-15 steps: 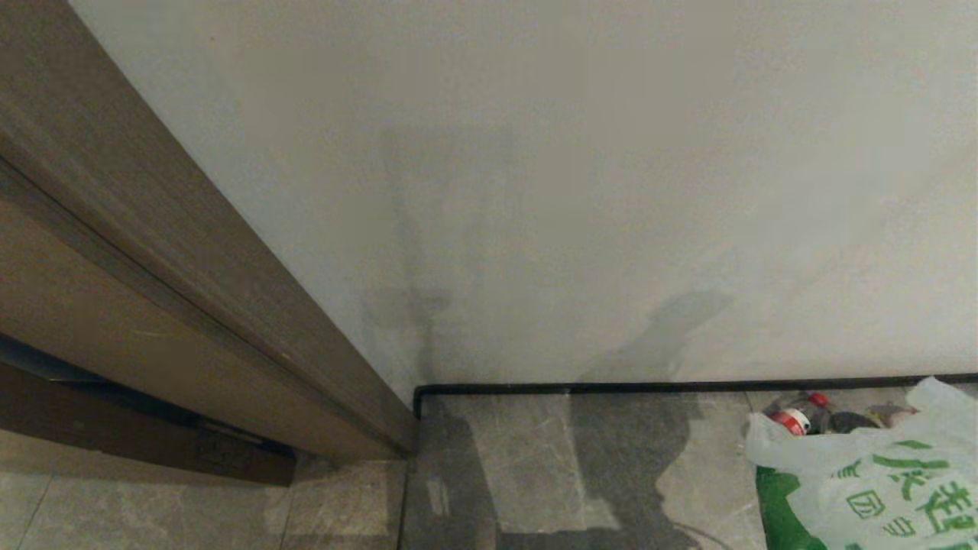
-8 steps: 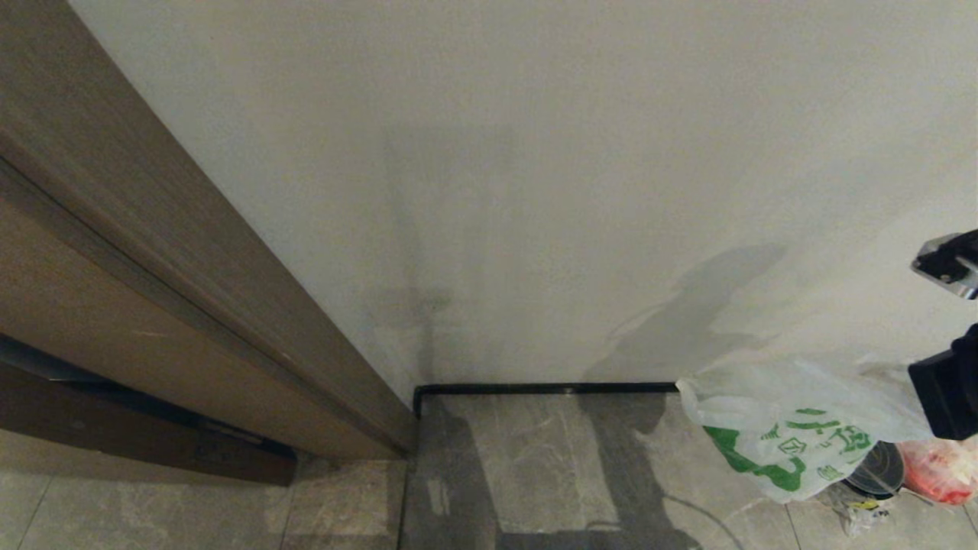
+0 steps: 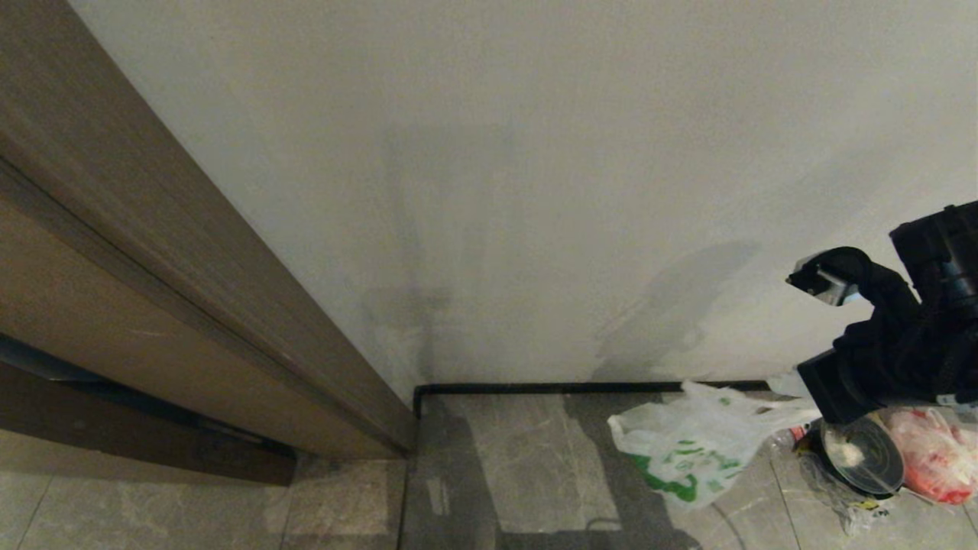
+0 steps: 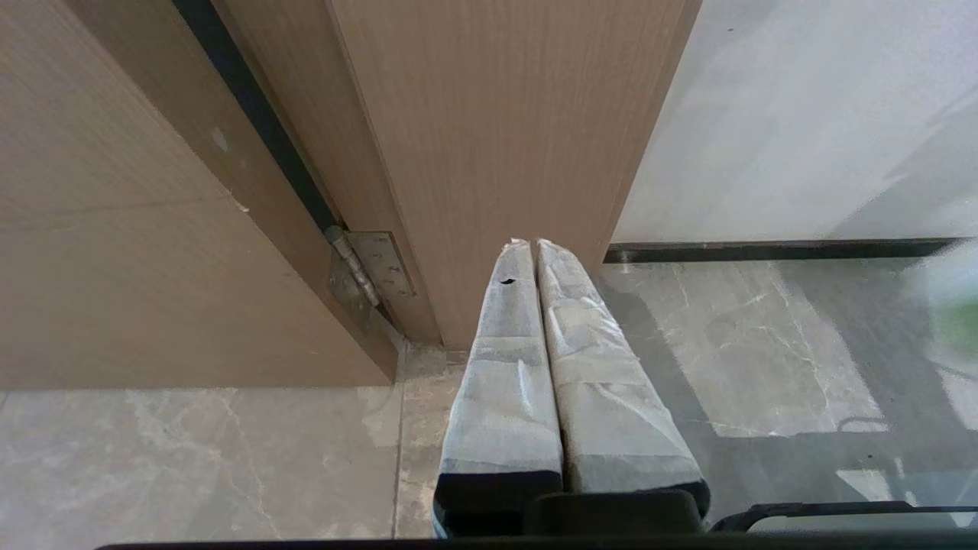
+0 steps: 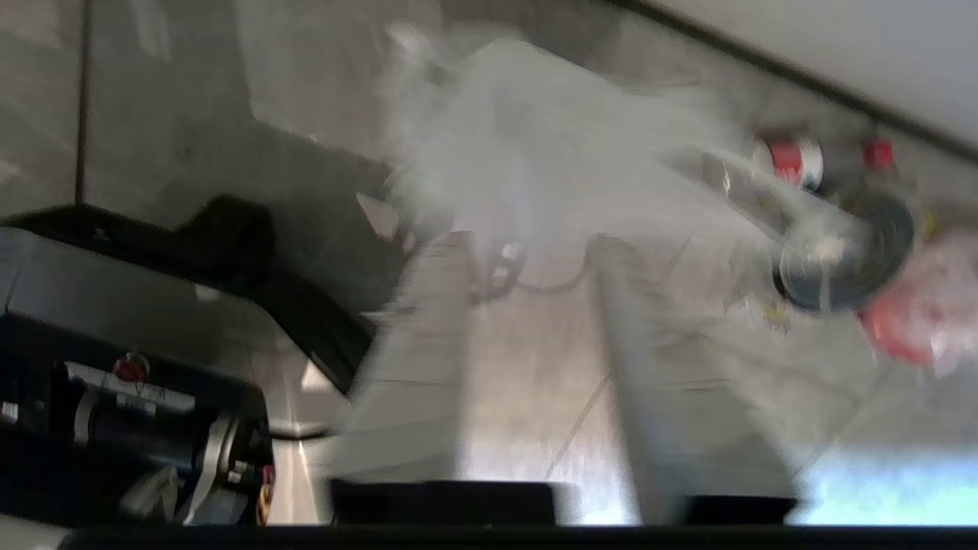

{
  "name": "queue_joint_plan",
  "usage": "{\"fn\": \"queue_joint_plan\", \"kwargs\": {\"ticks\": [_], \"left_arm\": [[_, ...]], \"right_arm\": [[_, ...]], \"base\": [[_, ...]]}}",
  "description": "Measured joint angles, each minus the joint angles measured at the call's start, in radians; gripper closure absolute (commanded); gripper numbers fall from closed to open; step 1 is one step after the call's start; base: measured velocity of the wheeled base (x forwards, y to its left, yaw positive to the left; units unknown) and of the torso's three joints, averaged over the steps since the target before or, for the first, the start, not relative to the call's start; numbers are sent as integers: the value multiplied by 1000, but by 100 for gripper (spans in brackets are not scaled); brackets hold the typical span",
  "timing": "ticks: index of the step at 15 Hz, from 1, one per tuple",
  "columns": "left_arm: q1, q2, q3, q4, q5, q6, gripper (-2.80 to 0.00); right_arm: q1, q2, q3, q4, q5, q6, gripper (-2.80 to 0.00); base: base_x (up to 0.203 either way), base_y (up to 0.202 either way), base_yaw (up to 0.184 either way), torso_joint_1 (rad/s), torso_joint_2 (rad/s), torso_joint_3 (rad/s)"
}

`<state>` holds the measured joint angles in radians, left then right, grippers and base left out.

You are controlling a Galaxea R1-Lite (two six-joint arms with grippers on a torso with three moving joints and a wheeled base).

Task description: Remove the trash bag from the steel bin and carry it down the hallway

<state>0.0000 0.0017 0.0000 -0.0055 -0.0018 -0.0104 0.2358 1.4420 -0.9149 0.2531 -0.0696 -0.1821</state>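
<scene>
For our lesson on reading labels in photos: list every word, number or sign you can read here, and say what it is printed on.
Nothing here can be read.
Trash bag: green printed characters, too small and crumpled to read.
Red-and-white label on a bottle beside the steel bin: blurred, unreadable.
Pinkish-red bag, wall, door frame: no text visible.

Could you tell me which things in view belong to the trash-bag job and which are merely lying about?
Part of the job:
- trash bag, white with green print, on the floor
- steel bin, on its side
- right claw, fingers apart, above the bag

Just lying about:
- pinkish-red bag
- red-labelled bottle
- clear wrapper
</scene>
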Motion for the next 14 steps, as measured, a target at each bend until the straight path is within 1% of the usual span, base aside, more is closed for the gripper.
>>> {"fn": "queue_joint_plan", "kwargs": {"ticks": [2, 4, 5, 7, 8, 10, 14], "left_arm": [[0, 0, 0, 0, 0, 0, 0], [0, 0, 0, 0, 0, 0, 0], [0, 0, 0, 0, 0, 0, 0], [0, 0, 0, 0, 1, 0, 0], [0, 0, 0, 0, 0, 0, 0], [0, 0, 0, 0, 0, 0, 0], [0, 0, 0, 0, 0, 0, 0]], "right_arm": [[22, 27, -2, -45, -35, 0, -280], [28, 25, 3, -40, -37, 7, -280], [29, 9, 11, -38, -35, 21, -280], [29, -51, 41, -36, -31, 80, -280], [28, -91, 62, -35, -32, 115, 0], [10, -189, 111, -32, -23, 178, 0], [-72, -410, 221, -13, 7, 228, 0]], "base": [[0, 0, 0, 0, 0, 0], [0, 0, 0, 0, 0, 0], [0, 0, 0, 0, 0, 0], [0, 0, 0, 0, 0, 0], [0, 0, 0, 0, 0, 0], [0, 0, 0, 0, 0, 0], [0, 0, 0, 0, 0, 0]]}}
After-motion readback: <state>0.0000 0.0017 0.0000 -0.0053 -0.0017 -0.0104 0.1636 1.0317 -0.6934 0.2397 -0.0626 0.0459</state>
